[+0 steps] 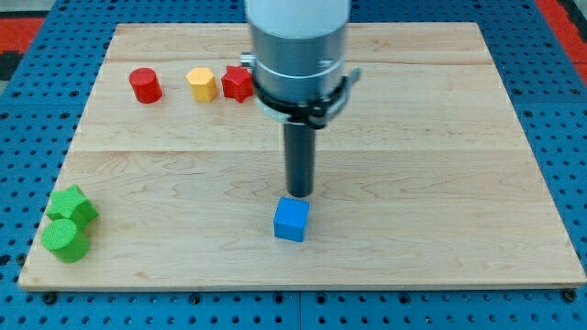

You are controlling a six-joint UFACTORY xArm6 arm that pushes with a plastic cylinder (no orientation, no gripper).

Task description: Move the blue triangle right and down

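Note:
No blue triangle shows in the view. The only blue block is a blue cube point(292, 220) on the wooden board point(440, 165), low and near the middle. My tip point(300, 194) stands just above the cube's top edge in the view, slightly to its right, very close to it or touching it. The wide grey arm body hangs over the board's top middle and hides what lies behind it.
A red cylinder point(145, 85), a yellow hexagon block point(202, 83) and a red star block point(238, 83) stand in a row at the top left. A green block point(73, 205) and a green cylinder point(65, 240) sit at the bottom left corner.

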